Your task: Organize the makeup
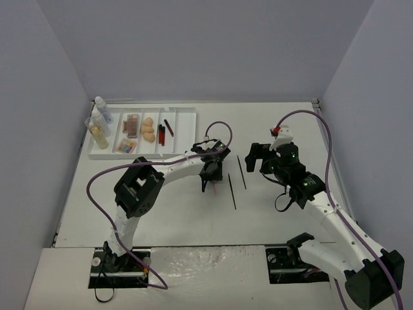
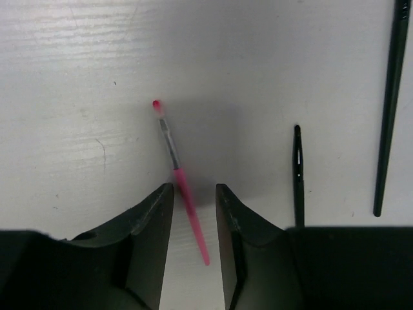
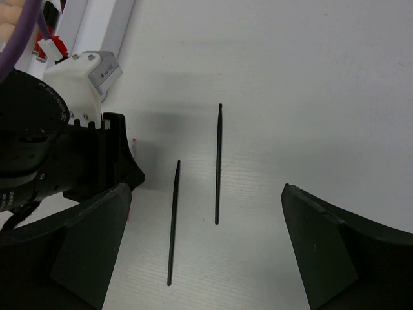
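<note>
White tabletop [image 1: 290, 213] with pale lavender walls on three sides is what you are working over. At its far left corner sits the ridged white tray [image 1: 186, 110], already holding two white bottles [image 1: 101, 110], a clear tan-filled tube [image 1: 97, 133], eyeshadow palettes [image 1: 131, 124], peach sponges [image 1: 148, 130], and a red pencil [image 1: 161, 134] beside a black one [image 1: 168, 127].

Your left gripper [image 2: 194, 188] is down over the middle of the table, jaws drawn in to a narrow gap. A pink brush [image 2: 182, 184] lies flat on the surface and runs at a slant between the two fingers [image 2: 158, 219]. A sliver of table shows on each side of the handle, so you have nothing gripped. Its pink tip points away from the wrist.

Just to the right lies a thin black pencil [image 2: 298, 174], roughly parallel to a second black pencil [image 2: 389, 110] a little further right. Both are flat on the table between the two arms.

Your right gripper [image 3: 205, 194] hangs above those two black pencils with its jaws spread wide and nothing in them
</note>
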Tool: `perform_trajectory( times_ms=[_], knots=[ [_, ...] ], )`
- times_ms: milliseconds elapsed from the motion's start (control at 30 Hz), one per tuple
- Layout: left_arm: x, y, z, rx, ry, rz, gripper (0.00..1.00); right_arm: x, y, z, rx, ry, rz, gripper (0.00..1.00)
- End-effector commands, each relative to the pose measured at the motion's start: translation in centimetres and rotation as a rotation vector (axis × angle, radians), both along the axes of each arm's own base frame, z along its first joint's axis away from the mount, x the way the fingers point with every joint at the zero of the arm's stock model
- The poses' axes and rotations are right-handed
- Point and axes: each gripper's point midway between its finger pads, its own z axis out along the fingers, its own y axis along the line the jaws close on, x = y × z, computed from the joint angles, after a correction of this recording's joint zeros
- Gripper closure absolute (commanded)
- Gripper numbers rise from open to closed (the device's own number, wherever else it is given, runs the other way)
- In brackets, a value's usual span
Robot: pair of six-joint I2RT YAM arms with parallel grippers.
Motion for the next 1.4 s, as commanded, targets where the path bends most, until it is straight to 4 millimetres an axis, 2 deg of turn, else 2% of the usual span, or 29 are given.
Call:
perform_trajectory(
  times_ms=[0, 233, 367, 433, 533, 600, 667, 767, 867, 967, 1067, 1167, 1267, 1367],
  knots=[
    [0.9, 0.1, 0.9, 0.031, -0.020, 0.024, 0.78, 0.5, 0.0, 1.3, 0.014, -0.055, 0.001, 0.00],
    [-0.9, 2.2, -1.6, 0.125, 0.045, 0.021, 1.00, 0.8, -0.1, 1.0, 0.001, -0.048, -0.007, 0.00],
    [-1.4, 3.3, -2.0, 0.165, 0.051, 0.007, 1.00, 1.0, 0.0, 0.4, -0.009, -0.029, -0.003, 0.00],
    [-1.3, 3.8, -1.2, 0.179, 0.028, -0.004, 1.00, 1.1, 0.1, 0.3, -0.011, -0.024, -0.003, 0.00],
    [-0.1, 4.3, 2.1, 0.166, -0.048, -0.022, 1.00, 1.2, 0.1, 0.6, -0.011, -0.029, -0.005, 0.00],
    [1.1, 4.6, 5.3, 0.131, -0.112, -0.025, 1.00, 1.2, 0.0, 0.7, -0.011, -0.033, -0.010, 0.00],
    [3.6, 6.3, 8.6, 0.093, -0.183, 0.014, 1.00, 1.2, -0.1, 0.6, -0.011, -0.032, -0.010, 0.00],
    [7.1, 8.7, 11.5, 0.075, -0.247, 0.029, 1.00, 1.2, -0.1, 0.6, -0.010, -0.031, -0.011, 0.00],
    [11.0, 10.2, 12.8, 0.046, -0.289, 0.038, 1.00, 1.3, 0.0, 0.6, -0.008, -0.027, -0.010, 0.00],
    [14.8, 11.6, 12.9, 0.038, -0.304, 0.024, 1.00, 1.0, 0.0, -0.2, -0.021, 0.010, -0.008, 0.00],
    [17.8, 12.2, 12.4, 0.035, -0.311, 0.017, 1.00, 1.1, 0.1, -0.9, -0.032, 0.043, -0.003, 0.00],
    [20.0, 12.9, 10.4, 0.025, -0.279, 0.026, 0.98, 1.0, 0.1, -1.2, -0.036, 0.060, 0.000, 0.00],
    [21.7, 13.1, 9.9, 0.026, -0.289, 0.032, 0.90, 0.7, 0.1, -1.8, -0.046, 0.081, 0.005, 0.00],
    [22.3, 12.9, 10.8, 0.017, -0.308, 0.035, 0.77, 0.5, 0.1, -2.5, -0.058, 0.109, 0.010, 0.00]
  ],
)
